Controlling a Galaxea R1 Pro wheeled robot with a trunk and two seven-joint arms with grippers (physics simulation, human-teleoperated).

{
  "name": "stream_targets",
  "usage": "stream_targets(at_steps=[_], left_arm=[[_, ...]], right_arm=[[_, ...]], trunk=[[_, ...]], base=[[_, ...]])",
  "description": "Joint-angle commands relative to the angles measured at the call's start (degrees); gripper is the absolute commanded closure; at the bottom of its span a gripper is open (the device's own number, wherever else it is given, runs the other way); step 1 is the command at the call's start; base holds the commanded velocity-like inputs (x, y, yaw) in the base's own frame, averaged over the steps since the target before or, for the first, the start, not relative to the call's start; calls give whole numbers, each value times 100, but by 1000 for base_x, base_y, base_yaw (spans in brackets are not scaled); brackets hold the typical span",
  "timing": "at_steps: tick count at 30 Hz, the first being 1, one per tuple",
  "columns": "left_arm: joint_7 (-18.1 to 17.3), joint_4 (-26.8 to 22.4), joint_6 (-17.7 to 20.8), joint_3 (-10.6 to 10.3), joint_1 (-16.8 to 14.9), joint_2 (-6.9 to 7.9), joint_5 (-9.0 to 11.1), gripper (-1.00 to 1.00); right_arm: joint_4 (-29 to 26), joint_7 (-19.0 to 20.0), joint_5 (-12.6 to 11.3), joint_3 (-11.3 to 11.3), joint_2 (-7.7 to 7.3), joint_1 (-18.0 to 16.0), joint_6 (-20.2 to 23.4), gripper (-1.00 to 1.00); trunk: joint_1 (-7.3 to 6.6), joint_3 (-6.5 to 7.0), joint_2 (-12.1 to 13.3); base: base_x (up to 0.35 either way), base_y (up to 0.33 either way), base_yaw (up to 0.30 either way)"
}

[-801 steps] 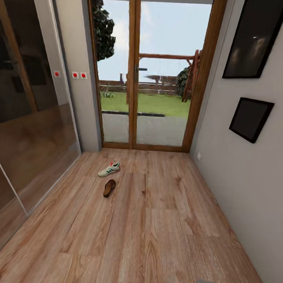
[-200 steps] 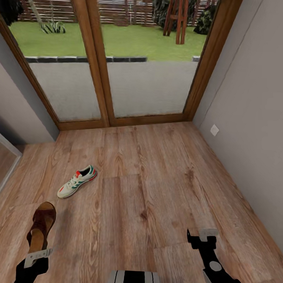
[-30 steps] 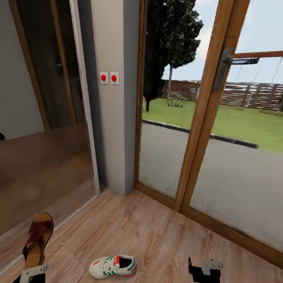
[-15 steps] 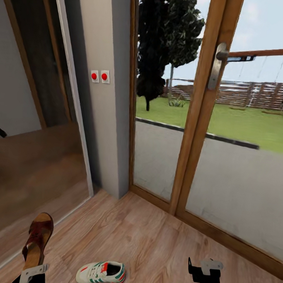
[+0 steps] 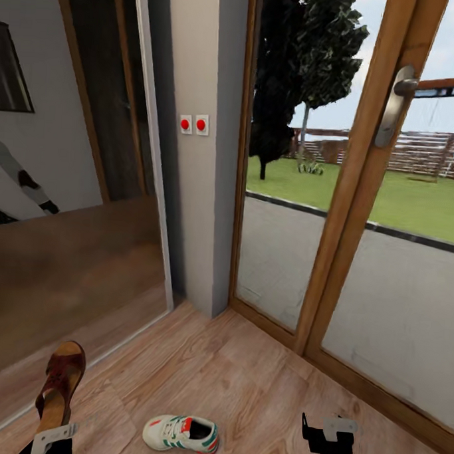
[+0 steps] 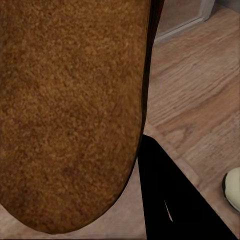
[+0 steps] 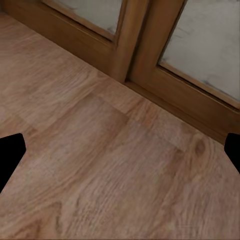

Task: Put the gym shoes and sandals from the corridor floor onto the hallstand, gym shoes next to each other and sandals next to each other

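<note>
Brown leather marked the far left of the head view, where a sandal (image 5: 61,385) stood toe-up in the left gripper (image 5: 51,439), clamped at its heel end; in the left wrist view its tan footbed (image 6: 70,110) lay against one dark finger (image 6: 175,200). Behind it stretched a glossy sliding panel (image 5: 70,179) that mirrored the room. Next came a gym shoe (image 5: 181,433), lying alone on the corridor floor (image 5: 245,388), between the two grippers and close to the robot. A grey wall pillar (image 5: 197,152) carried two red buttons (image 5: 193,124). Further right stood the wooden-framed glass door (image 5: 361,214) with its metal handle (image 5: 395,103). Lowest right, the right gripper (image 5: 328,433) hung empty above the planks, its fingertips (image 7: 10,155) spread wide apart.
</note>
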Motion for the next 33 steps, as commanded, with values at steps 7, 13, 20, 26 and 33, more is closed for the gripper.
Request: stream_targets(at_steps=[7, 13, 20, 26, 33], left_arm=[[-38, 8, -16, 52, -5, -6, -48, 100], [-38, 14, -16, 52, -5, -10, -46, 100], [-41, 259, -534, 128, -5, -6, 460, 100], [-53, 449, -820, 141, -5, -3, 712, 100], [-55, 453, -840, 132, -5, -10, 681, 100]], right_arm=[[2, -47, 6, 49, -2, -2, -2, -100], [2, -47, 7, 49, -3, -2, -2, -100], [2, -47, 7, 49, -2, -2, -2, -100], [3, -47, 9, 47, -3, -2, -2, -100], [2, -47, 8, 48, -4, -2, -2, -100]], trunk=[[-1, -5, -2], [-1, -5, -2], [-1, -5, -2], [-1, -5, -2], [-1, -5, -2]], base=[[0, 0, 277], [0, 0, 277], [0, 0, 278], [0, 0, 277], [0, -81, 278]])
